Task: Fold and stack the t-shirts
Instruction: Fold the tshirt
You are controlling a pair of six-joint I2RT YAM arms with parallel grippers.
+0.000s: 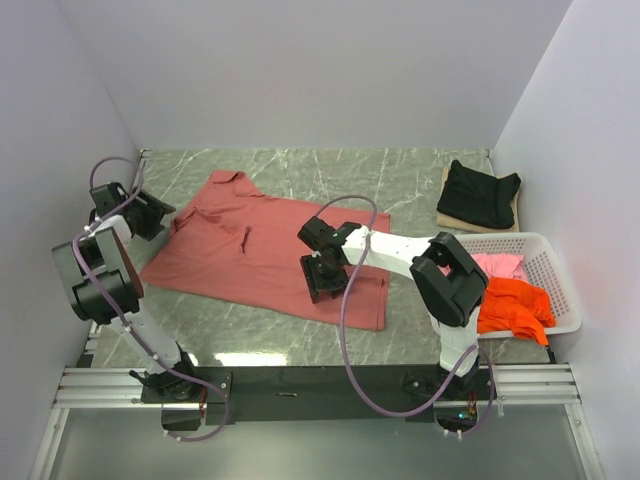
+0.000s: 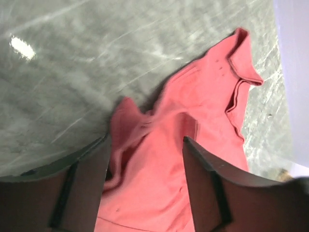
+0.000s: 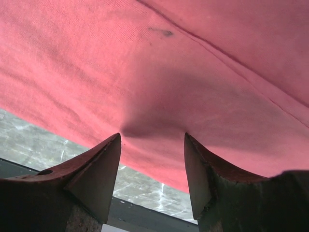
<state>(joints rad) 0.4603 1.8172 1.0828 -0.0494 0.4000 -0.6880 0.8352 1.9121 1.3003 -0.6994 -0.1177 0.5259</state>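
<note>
Top external view: the brick-red t-shirt [image 1: 260, 250] lies spread almost flat on the desk [image 1: 330, 175], and both arms are at it. The left end effector [image 1: 148, 215] is at the shirt's sleeve corner. From the left wrist its 2 fingers [image 2: 87, 183] stand apart, not clamped, with rumpled sleeve cloth lying between and just ahead of them and bare desk off to one side. The right end effector [image 1: 322, 285] is low over the shirt near its lower edge. From the right wrist its 2 fingertips [image 3: 96, 169] are also apart, and the red cloth dips into a shadowed dimple right between them, while the hem and a strip of desk show just below. Well beyond the right end effector, a black t-shirt [image 1: 480, 192] rests folded on a tan board [image 1: 446, 216]. Beside that arm's elbow, a white basket [image 1: 556, 270] holds an orange t-shirt [image 1: 515, 305] and a pink t-shirt [image 1: 498, 263].
</note>
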